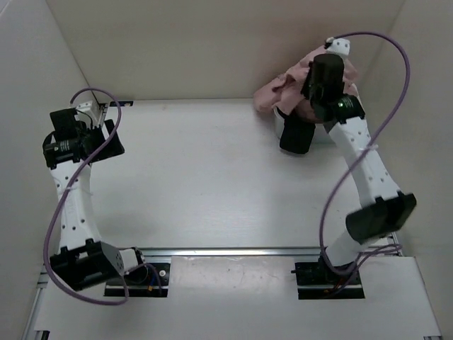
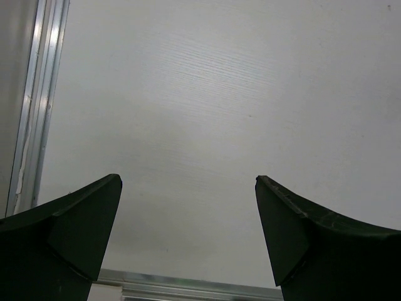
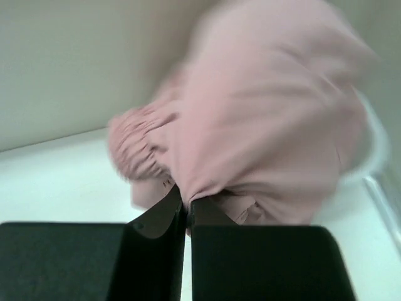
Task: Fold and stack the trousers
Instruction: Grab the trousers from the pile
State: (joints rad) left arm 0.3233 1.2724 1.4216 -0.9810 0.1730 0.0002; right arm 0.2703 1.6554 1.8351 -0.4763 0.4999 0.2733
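Observation:
The dusty-pink trousers (image 1: pixel 272 92) are bunched at the back right corner, against the wall. In the right wrist view they (image 3: pixel 269 119) hang as a blurred bundle, with the gathered waistband (image 3: pixel 135 147) at the left. My right gripper (image 3: pixel 187 204) is shut on a fold of the pink fabric at the bundle's lower edge. In the top view it (image 1: pixel 322 85) sits over the bundle and its fingertips are hidden. My left gripper (image 2: pixel 188 182) is open and empty above bare table at the far left (image 1: pixel 106 142).
A dark oblong piece (image 1: pixel 296 134) lies just in front of the trousers, over a white curved rim (image 1: pixel 274 122) that also shows in the right wrist view (image 3: pixel 376 150). Beige walls close in the back and both sides. An aluminium rail (image 2: pixel 37 94) runs along the left edge.

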